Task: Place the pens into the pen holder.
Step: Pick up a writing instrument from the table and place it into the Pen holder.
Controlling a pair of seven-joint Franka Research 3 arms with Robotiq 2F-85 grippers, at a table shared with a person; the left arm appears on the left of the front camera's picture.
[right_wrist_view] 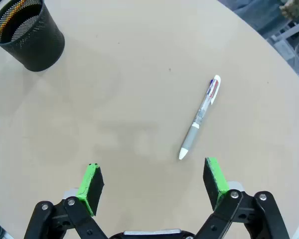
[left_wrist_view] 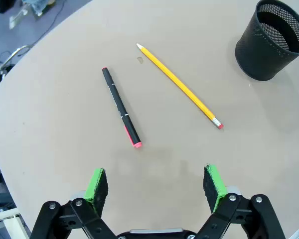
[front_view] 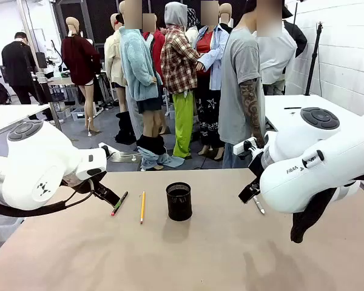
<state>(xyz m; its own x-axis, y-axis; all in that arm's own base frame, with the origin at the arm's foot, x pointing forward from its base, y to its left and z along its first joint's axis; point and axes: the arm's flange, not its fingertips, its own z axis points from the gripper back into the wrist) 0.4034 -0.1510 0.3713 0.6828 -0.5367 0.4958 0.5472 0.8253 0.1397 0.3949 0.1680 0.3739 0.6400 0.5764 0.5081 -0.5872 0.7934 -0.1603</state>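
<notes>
The black mesh pen holder (front_view: pixel 179 201) stands upright mid-table with nothing in it. Left of it lie a yellow pencil (front_view: pixel 142 207) and a black pen with a red tip (front_view: pixel 119 203), both flat on the table. In the left wrist view my left gripper (left_wrist_view: pixel 156 185) hovers open above the table, short of the black pen (left_wrist_view: pixel 120 106) and the pencil (left_wrist_view: pixel 179 85); the holder (left_wrist_view: pixel 274 42) is at upper right. My right gripper (right_wrist_view: pixel 152 184) is open above the table, with the silvery-white pen (right_wrist_view: pixel 200 117) lying just ahead and the holder (right_wrist_view: pixel 27 32) at upper left.
A person in a grey T-shirt (front_view: pixel 242 91) stands at the far edge of the tan table (front_view: pixel 218 254), hands off it. The right arm's bulk (front_view: pixel 315 163) partly covers the silvery pen (front_view: pixel 258 204). A white table (front_view: pixel 291 112) sits behind on the right.
</notes>
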